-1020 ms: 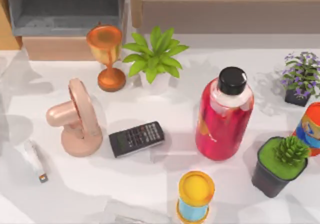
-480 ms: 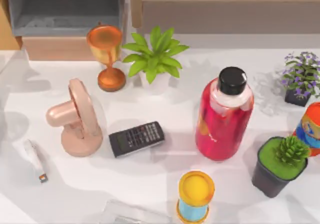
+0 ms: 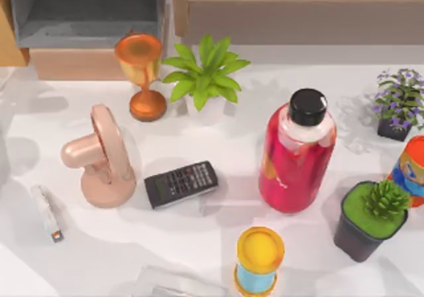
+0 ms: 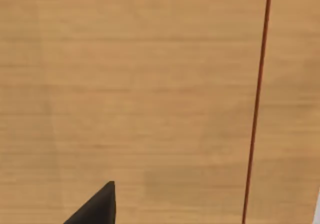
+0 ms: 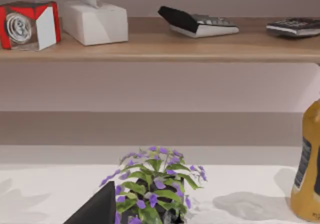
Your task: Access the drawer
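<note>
White table (image 3: 218,244), drawer (image 3: 86,12) already open at far left; our left gripper faces tan wood, grip state unclear; we should withdraw straight.

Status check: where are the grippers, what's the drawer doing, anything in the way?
Left gripper close against tan wood. Right gripper facing purple flower pot, idle. Drawer open, grey inside showing. Copper goblet in front of its panel.
</note>
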